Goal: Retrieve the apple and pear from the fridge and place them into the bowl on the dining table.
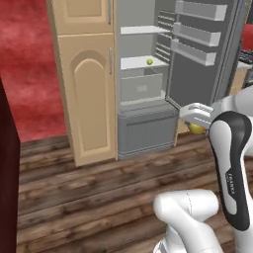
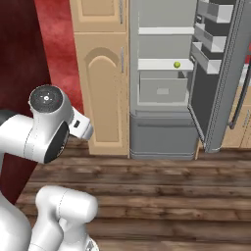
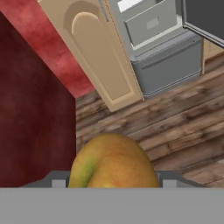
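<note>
Fruit one is out: your gripper (image 1: 196,127) has its jaws closed around a yellow-orange fruit with a green patch (image 3: 113,162), probably the pear by its shape, though you can't be sure. It hangs in the air over the wood floor (image 2: 162,196), to the right of the fridge's lower grey drawer front (image 1: 146,131) in the left base view.

Fridge (image 2: 162,73) door (image 2: 218,73) stands open. One small green fruit (image 2: 177,64), likely the apple, sits on the middle white shelf (image 2: 157,64), toward its right end, above the inner drawer (image 2: 163,89).

Progress, as a judgement: first fruit grabbed and clear of the fridge, not yet delivered; you'd still need to carry it to the bowl, drop it, come back for the green one and repeat. Well under halfway.

Counts: two fruits, one held and one on the shelf. One fridge, one tan cabinet (image 1: 89,89) beside it on the left.
</note>
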